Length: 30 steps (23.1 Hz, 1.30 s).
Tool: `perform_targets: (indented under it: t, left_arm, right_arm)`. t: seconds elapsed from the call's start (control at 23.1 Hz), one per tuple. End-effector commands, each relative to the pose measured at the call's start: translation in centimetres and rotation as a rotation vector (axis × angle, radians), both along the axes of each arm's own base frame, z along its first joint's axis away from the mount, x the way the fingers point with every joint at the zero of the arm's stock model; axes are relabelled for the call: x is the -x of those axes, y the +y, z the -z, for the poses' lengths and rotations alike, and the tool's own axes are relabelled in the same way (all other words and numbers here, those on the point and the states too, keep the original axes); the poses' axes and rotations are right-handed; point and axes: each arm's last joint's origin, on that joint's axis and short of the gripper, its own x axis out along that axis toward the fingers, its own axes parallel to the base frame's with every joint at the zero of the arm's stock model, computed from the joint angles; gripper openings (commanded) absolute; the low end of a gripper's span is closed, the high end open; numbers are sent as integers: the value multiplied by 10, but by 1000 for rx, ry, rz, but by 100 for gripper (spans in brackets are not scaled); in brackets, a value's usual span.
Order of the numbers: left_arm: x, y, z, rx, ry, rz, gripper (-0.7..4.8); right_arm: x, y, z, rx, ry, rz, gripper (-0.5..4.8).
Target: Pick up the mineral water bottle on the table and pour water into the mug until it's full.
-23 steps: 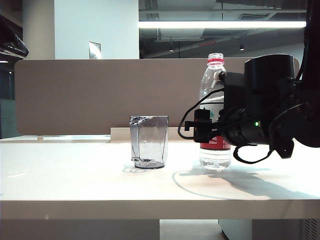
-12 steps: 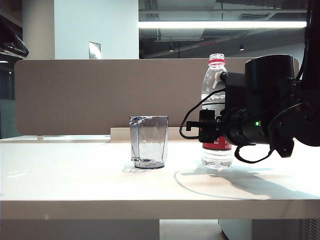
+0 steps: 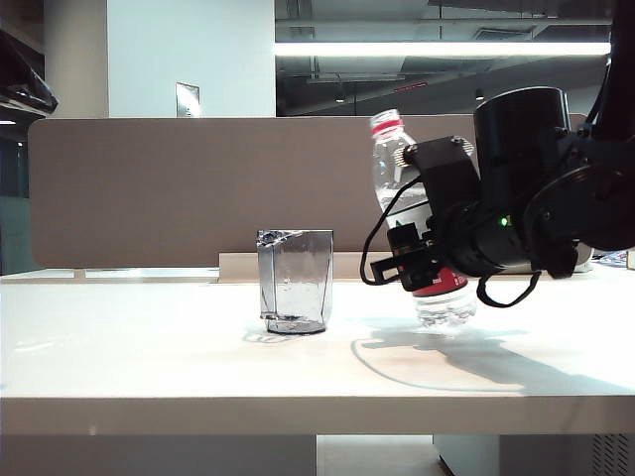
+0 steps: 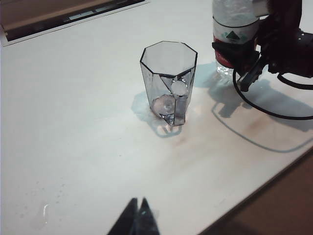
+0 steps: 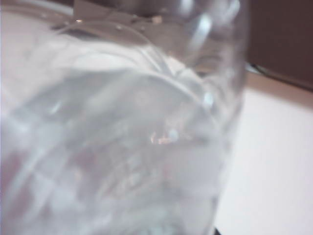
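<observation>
The mineral water bottle [image 3: 394,169] hangs just above the table [image 3: 149,357], right of the mug [image 3: 296,281], with its red-ringed neck tilted toward the mug. My right gripper [image 3: 417,260] is shut on its labelled middle. In the left wrist view the faceted mug [image 4: 168,83] stands upright, with the bottle [image 4: 234,29] and right gripper [image 4: 244,56] beyond it. No water level shows in the mug. The bottle [image 5: 122,137] fills the right wrist view and hides the jaws; water shimmers inside it. My left gripper [image 4: 139,208] is shut, empty, hovering near the table's front.
A beige partition [image 3: 149,188] runs behind the table. A black cable [image 3: 369,253] loops off the right gripper toward the mug side. The table's front edge [image 4: 254,196] drops to a dark floor close to the left gripper.
The right gripper has lifted the bottle off the table and rolled it, tipping the neck left toward the mug. The mug and the left gripper have stayed put.
</observation>
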Motion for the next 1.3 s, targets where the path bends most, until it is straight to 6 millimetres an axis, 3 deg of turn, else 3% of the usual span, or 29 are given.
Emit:
perform_targets:
  t: [0.04,0.69,1.3]
  left_arm:
    - [0,0,-2,6,-16,5,-5]
    - [0,0,-2,6,-16,5,-5]
    - [0,0,-2,6,-16,5,-5]
  right_arm:
    - [1,-1,-8,127,-28,-1,237]
    - [0,-3,-23,594,-107,17,238]
    - [-19,4,-39,780,-75,94,241]
